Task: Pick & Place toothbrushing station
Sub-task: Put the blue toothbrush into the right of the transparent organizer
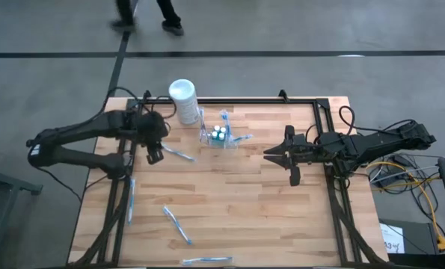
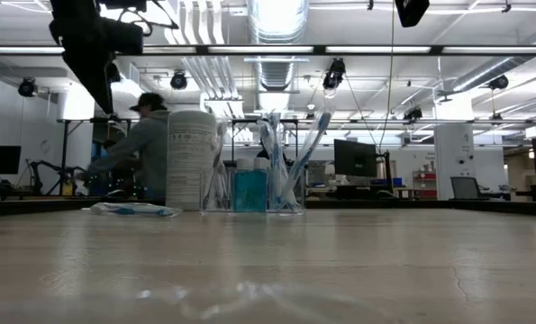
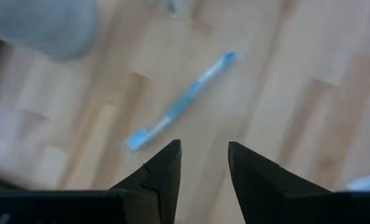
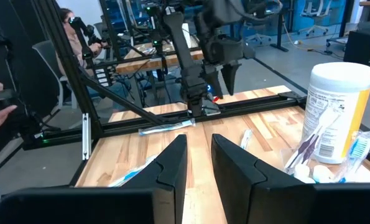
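Clear plastic, hard to make out against the pale wood, is forming the toothbrushing station (image 1: pixel 219 137), which is sitting near the far edge of the table (image 1: pixel 244 217), just beside a taller white cylinder (image 1: pixel 183 101) and holding several upright brushes. In the high view it is lying a little toward twelve o'clock of the table's middle.

Both arms are hovering above the wood, one on each side of the holder. The left gripper (image 1: pixel 155 155) is hanging at about eight o'clock from the station, with a loose blue-and-white toothbrush (image 1: pixel 179 155) lying on the boards between them; its fingers (image 3: pixel 163 171) are standing apart with nothing between them. The right gripper (image 1: pixel 271 155) is hovering at about four o'clock from the station, its fingers (image 4: pixel 172 165) parted by a narrow gap and also holding nothing.

The station is lying roughly between the two grippers, at about ten o'clock from the right one, which is pointing along the table's width toward it. The right gripper looks slightly nearer and has a clear path, but the left one is moving, so that one seems the likelier one to reach in. Other loose brushes are lying scattered toward the near edge.
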